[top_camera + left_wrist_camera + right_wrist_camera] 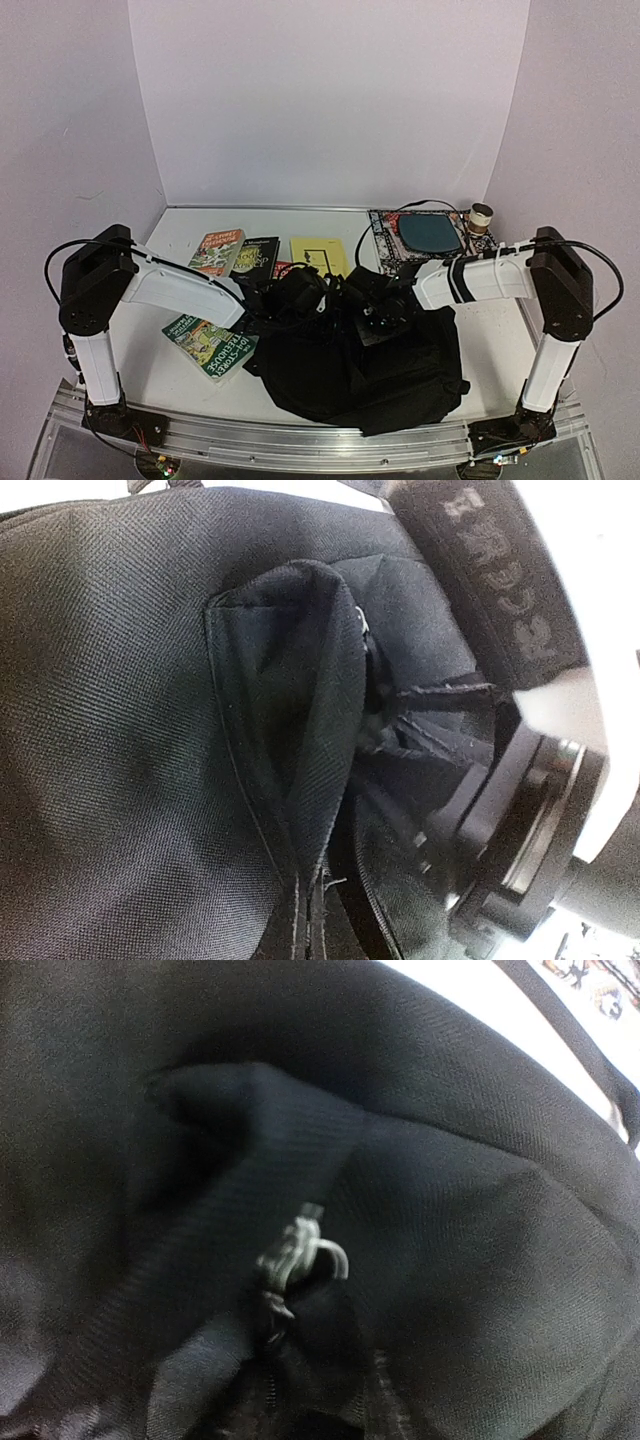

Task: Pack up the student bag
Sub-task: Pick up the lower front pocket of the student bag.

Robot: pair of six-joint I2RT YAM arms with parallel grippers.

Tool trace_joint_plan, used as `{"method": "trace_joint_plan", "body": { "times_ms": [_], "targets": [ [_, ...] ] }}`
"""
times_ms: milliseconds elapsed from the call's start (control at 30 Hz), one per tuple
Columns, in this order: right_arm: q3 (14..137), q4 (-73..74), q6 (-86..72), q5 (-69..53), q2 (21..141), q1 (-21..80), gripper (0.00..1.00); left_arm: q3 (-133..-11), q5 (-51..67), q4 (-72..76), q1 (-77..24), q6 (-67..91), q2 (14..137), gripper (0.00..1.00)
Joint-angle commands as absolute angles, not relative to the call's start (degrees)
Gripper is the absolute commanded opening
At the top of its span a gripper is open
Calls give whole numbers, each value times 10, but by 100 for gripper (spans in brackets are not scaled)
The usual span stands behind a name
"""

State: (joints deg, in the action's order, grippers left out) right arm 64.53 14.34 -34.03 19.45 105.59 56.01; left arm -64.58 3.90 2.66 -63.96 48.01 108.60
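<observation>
White worktop (150, 375) low in the top view. In its lower centre, crumpled, the large soft black fabric student bag (350, 375). At the bag's upper left edge the left claw (262, 300), closed; on fabric or not, cannot tell. At the upper middle the right claw (375, 312); open or closed, cannot tell. In the middle of the right wrist view, a small silver metal zip pull (300, 1255).

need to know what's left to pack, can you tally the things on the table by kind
student bag: 1
books: 4 (orange-green book, black book, yellow book, green book)
patterned cloth or mat: 1
red item, mostly hidden: 1
blue pad: 1
tape roll: 1
total: 9
</observation>
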Motion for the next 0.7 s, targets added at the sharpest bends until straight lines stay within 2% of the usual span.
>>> {"method": "trace_joint_plan", "body": {
  "times_ms": [0,67,133,667],
  "targets": [
    [666,214,-326,240,1013,557,15,-644,26,50,-637,480,1056,0],
    [669,226,-320,250,1004,557,6,-644,25,50,-637,480,1056,0],
    [673,234,-317,245,995,557,1,-645,25,50,-636,480,1056,0],
    [747,266,-264,115,915,551,0,-666,25,50,-637,475,1062,0]
  ]
}}
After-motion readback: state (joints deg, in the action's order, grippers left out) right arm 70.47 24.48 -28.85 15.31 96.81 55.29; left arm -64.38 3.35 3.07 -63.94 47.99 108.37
